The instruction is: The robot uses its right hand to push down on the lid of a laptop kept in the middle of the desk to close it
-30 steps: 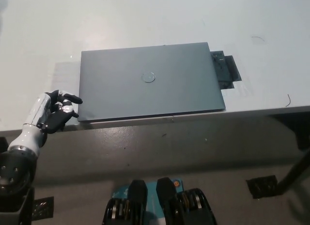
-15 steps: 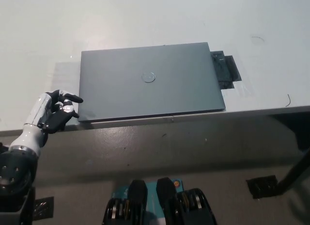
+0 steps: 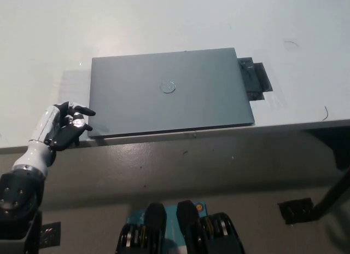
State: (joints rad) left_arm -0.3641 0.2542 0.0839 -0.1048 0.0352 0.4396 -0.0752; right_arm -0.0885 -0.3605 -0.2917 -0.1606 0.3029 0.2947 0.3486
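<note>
Head view, looking steeply down on a white desk (image 3: 65,29). A grey laptop (image 3: 169,92) lies flat in the middle of the desk with its lid fully down; a small round emblem (image 3: 168,87) marks the centre of the lid. The front edge of the laptop runs just behind the desk's near edge, and its long sides are about parallel to that edge. A dark patch of tape (image 3: 254,80) sits on the desk, touching the laptop's right side near the far corner. The white left hand (image 3: 64,127) rests at the desk's near edge, just beside the laptop's near left corner; its fingers (image 3: 82,110) are loosely curled and hold nothing, with the dark tips pointing toward the laptop corner. Whether they touch the laptop cannot be told. The black right hand does not appear in this view. Below the desk edge, a grey floor (image 3: 219,177) shows.
</note>
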